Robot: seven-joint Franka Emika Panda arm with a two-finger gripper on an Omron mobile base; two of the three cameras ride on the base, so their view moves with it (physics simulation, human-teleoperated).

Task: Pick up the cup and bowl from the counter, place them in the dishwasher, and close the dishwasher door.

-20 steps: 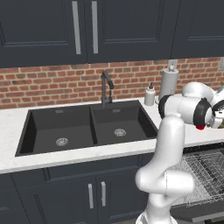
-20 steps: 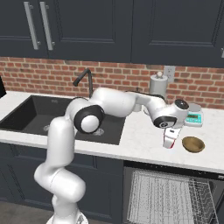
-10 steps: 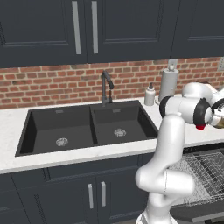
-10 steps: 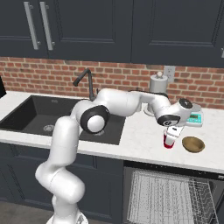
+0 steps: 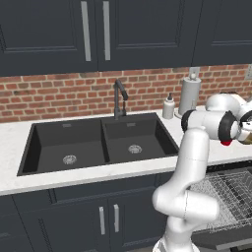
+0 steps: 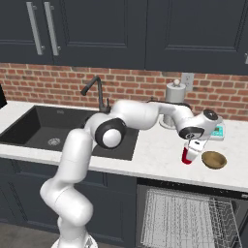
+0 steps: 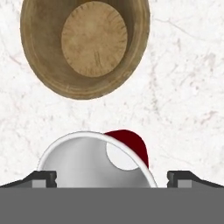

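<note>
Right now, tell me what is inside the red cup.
From the hand view, the cup looks empty: pale inner wall and a round white bottom. The near part of its inside is cut off below. The bowl beside it is empty too.

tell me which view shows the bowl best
The hand view: the bowl is seen from above, close, its inside and flat bottom plain, beyond the cup. The right base view shows it small on the counter. In the left base view I cannot make it out.

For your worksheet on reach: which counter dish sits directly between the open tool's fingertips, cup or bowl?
The red cup, beneath the tool; the wooden bowl sits apart, farther along the counter.
</note>
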